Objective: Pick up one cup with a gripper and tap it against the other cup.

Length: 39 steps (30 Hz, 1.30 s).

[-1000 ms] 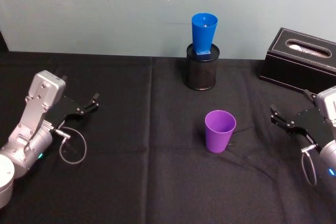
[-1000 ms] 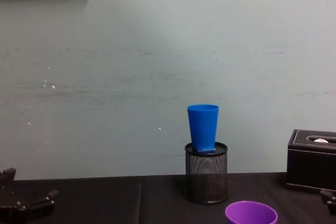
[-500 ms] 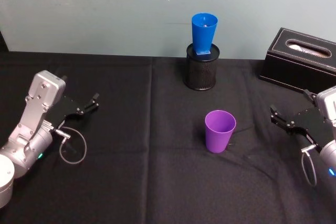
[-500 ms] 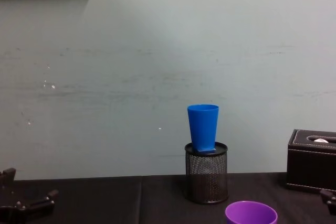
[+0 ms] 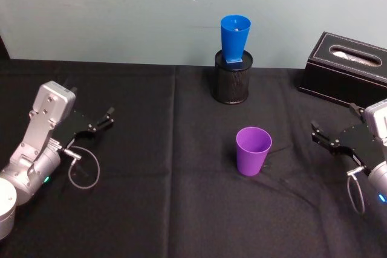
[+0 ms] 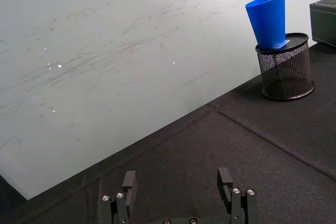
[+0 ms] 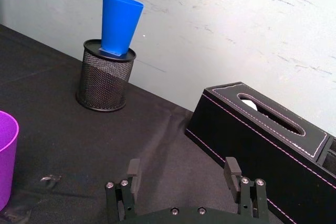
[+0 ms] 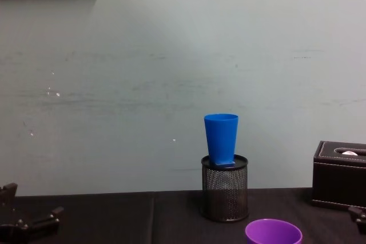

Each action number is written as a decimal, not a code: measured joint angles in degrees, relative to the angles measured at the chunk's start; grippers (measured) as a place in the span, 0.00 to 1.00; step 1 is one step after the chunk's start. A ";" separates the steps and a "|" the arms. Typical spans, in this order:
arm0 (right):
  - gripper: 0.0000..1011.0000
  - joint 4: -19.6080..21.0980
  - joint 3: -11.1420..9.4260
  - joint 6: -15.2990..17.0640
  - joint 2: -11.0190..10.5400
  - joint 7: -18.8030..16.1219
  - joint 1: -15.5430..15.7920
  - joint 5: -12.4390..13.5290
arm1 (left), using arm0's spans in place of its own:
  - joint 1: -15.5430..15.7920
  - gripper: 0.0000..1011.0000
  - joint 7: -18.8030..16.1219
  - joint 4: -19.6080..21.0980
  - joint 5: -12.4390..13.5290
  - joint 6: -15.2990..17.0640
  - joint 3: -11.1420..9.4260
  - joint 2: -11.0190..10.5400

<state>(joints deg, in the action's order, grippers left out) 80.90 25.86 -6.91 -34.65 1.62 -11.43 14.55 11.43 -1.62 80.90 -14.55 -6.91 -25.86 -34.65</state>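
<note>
The purple cup stands upright on the black cloth near the table's middle, and its rim shows low in the chest view. The blue cup sits upright on top of a black mesh pen holder at the back, near the wall. My right gripper rests open at the right, a hand's width to the right of the purple cup, with nothing between its fingers. Far to the left of both cups, my left gripper lies open and empty.
A black tissue box stands at the back right, just beyond the right gripper. The pale wall runs close behind the pen holder. A fold in the black tablecloth runs front to back, left of the cups.
</note>
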 joint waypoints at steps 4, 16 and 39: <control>0.99 -0.17 -0.54 -0.77 0.34 -0.90 -0.05 0.47 | 0.00 0.99 0.00 0.00 0.00 0.00 0.00 0.00; 0.99 1.77 -3.29 -4.71 0.41 -7.65 2.34 4.53 | 0.00 0.99 0.00 0.00 0.00 0.00 0.00 0.00; 0.99 1.91 -2.85 -11.05 -4.79 -32.92 7.87 12.90 | 0.00 0.99 0.00 0.00 0.00 0.00 0.00 0.00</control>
<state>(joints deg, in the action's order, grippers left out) 82.81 23.01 -17.96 -39.43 -31.30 -3.57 27.44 11.43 -1.62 80.90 -14.55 -6.91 -25.86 -34.65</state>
